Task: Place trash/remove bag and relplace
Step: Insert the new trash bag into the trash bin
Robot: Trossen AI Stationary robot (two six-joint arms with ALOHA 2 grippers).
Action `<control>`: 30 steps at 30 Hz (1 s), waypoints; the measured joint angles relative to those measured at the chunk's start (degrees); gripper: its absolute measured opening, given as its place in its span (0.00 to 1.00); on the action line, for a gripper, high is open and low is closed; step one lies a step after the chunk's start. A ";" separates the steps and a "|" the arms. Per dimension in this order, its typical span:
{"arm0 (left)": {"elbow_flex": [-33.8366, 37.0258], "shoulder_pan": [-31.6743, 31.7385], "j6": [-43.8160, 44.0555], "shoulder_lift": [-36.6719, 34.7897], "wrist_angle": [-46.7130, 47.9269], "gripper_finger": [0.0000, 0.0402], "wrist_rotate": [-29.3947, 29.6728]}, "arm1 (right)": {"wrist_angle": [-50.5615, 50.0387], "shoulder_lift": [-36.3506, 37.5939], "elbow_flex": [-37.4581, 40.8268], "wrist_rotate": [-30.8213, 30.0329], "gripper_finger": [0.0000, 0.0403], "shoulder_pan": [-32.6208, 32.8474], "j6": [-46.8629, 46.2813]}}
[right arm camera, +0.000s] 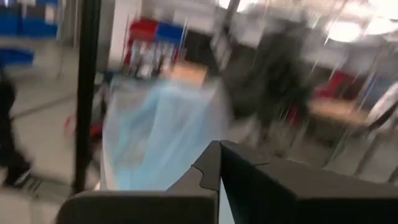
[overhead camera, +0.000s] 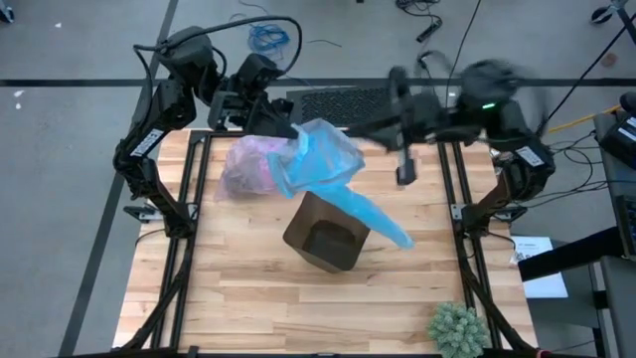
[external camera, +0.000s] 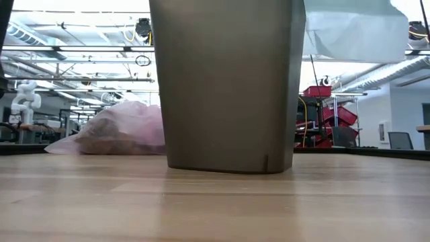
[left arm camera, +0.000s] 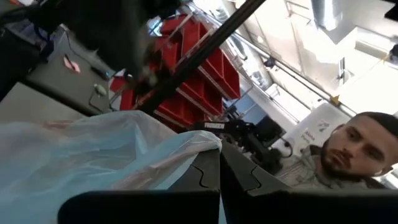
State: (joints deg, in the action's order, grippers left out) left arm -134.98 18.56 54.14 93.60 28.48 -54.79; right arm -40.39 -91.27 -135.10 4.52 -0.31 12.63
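Note:
The light blue plastic bag (overhead camera: 333, 169) hangs in the air over the far part of the table; its long tail (overhead camera: 383, 224) slants down past the upright dark brown bin (overhead camera: 326, 237) (external camera: 228, 81). My left gripper (overhead camera: 283, 127) (left arm camera: 219, 146) is shut on the blue bag's far left end. My right gripper (overhead camera: 405, 177) (right arm camera: 219, 146) is shut and blurred, right of the bag, its fingertips at the bag's right edge. The lavender-pink bag (overhead camera: 243, 164) (external camera: 121, 131) lies on its side on the table left of the bin, with brown trash wads (external camera: 107, 140) showing through it. My left gripper pinches a gathered corner of the blue bag (left arm camera: 202, 142) between its two fingertips, at the bag's far left end (overhead camera: 298, 134). The bag spreads out from the hold, lifted off the table, and its tail hangs down toward the bin's right side.
A green spiky plant (overhead camera: 457, 328) stands at the near right corner. A black mat (overhead camera: 338, 99) lies at the far edge. Bare wood (overhead camera: 248, 298) lies near and left of the bin. A person (left arm camera: 348, 152) shows beyond the table in the left wrist view.

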 joint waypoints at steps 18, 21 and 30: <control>0.00 2.59 5.48 0.00 -14.89 0.00 2.55 | -26.24 -10.94 0.16 26.01 0.00 -1.10 -9.04; 0.00 4.15 9.00 -0.39 -20.54 0.00 2.52 | -30.95 -10.97 0.14 25.81 0.00 -0.68 -10.47; 0.07 6.60 8.74 -3.00 -21.50 0.00 1.92 | -34.24 -9.30 0.17 18.83 0.00 0.12 -15.84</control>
State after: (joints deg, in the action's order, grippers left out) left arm -134.91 25.16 62.88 90.60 6.99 -52.87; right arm -74.63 -100.57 -134.93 23.36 -0.20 -3.21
